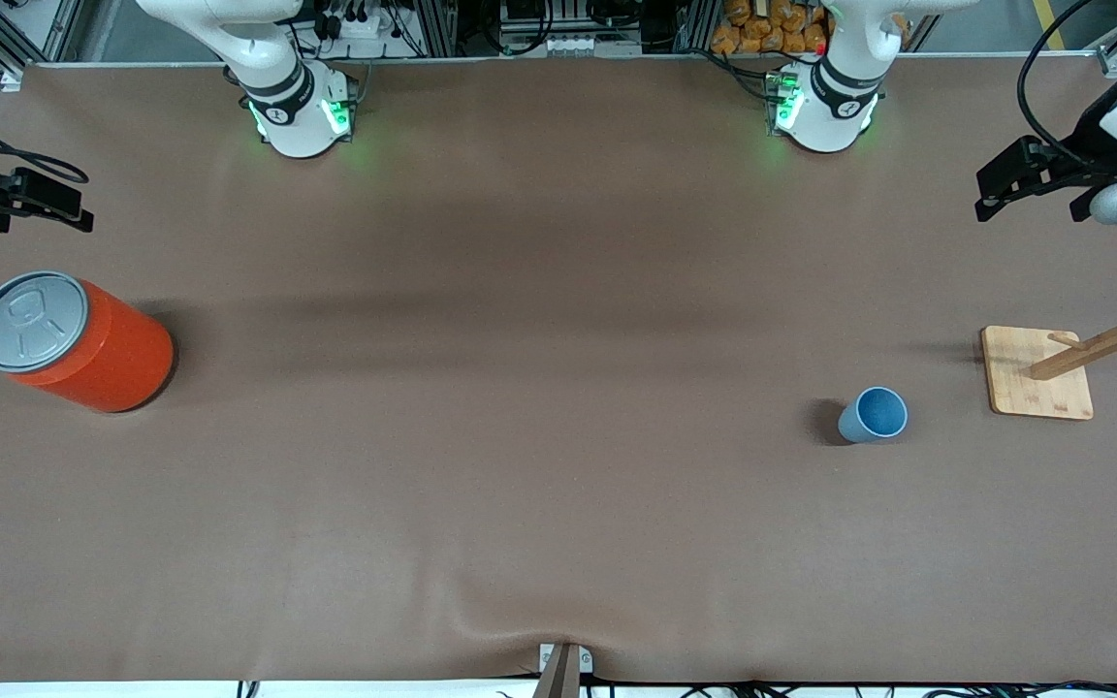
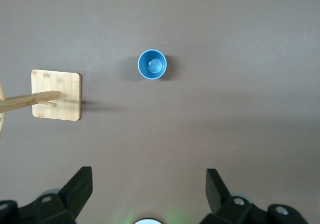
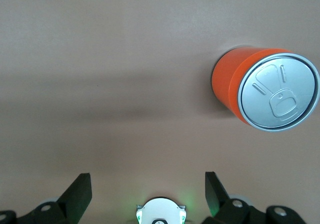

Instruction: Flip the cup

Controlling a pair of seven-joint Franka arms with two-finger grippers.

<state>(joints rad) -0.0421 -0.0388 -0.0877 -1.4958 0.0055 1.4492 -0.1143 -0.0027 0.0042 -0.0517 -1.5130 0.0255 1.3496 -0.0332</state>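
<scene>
- The cup (image 1: 875,415) stood upright on the brown surface (image 1: 539,465), mouth up and its darker blue inside showing, toward the left arm's end of the table.
- The cup sat just beside the wooden rack (image 1: 1038,372), a little nearer the front camera than the rack's square base, and apart from it.
- The left pincer (image 1: 1014,184) hung high over the edge of the surface at the left arm's end, well apart from the cup, which lay out toward the front camera from it.
- In the left wrist view, the left pincer's dark fingers (image 2: 80,189) stood wide apart with nothing between them, and the cup (image 2: 152,64) lay well ahead of them, roughly centred on the gap.
- The cup's long axis ran straight up, so a flip would likely call for a grasp from the side of its tapered wall; that is a judgement.
- The left arm was plainly the nearer one, since the cup lay well apart from the right arm's reach.
- The right pincer (image 1: 40,199) waited over the table edge at the right arm's end, beside the big orange can (image 1: 74,341).
- The right wrist view showed the right pincer's fingers (image 3: 77,191) spread and empty, with the can (image 3: 265,96) ahead of them.
- The front view caught both pincers only at the frame's edges, so their exact height above the surface could not be told.
</scene>
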